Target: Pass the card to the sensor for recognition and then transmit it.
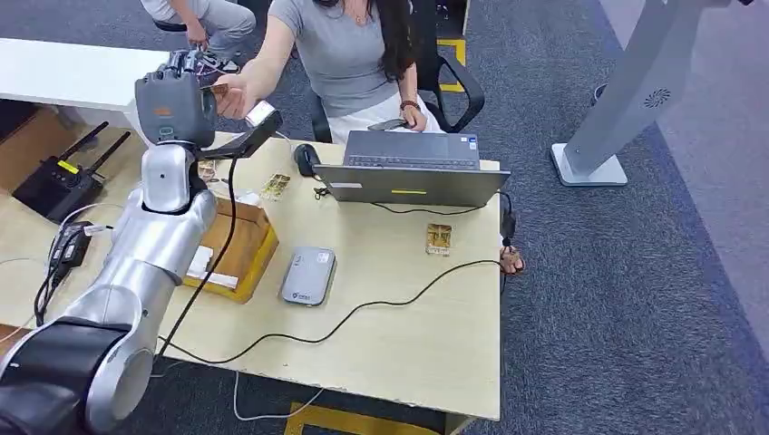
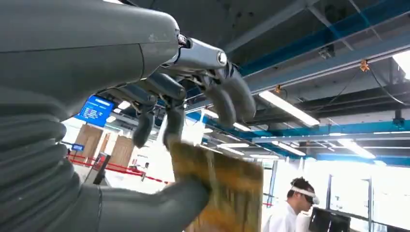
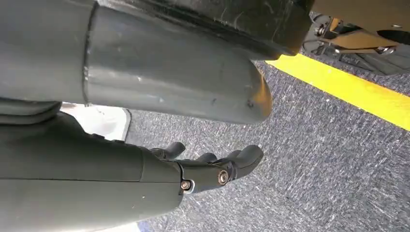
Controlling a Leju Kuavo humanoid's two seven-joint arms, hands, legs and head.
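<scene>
— Golden card (image 2: 227,193) sits between the thick thumb and the darker fingers (image 2: 174,123) of the left hand (image 1: 181,95), yes?

— Yes, there in the open hand, raised over the far edge of the wooden table (image 1: 399,335). A person's hand (image 1: 234,95) holds the card from the other side.

— And the right hand (image 3: 212,166)?

— It hangs over grey carpet, fingers extended, holding nothing. To the right of the raised hand a laptop (image 1: 413,172) stands open.

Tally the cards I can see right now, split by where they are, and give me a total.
Card held in the person's hand, at the left hand: 1
Cards lying on the table: 3 (one right of the grey reader, one left of the mouse, one behind the robot's arm, partly hidden)
Total: 4
</scene>
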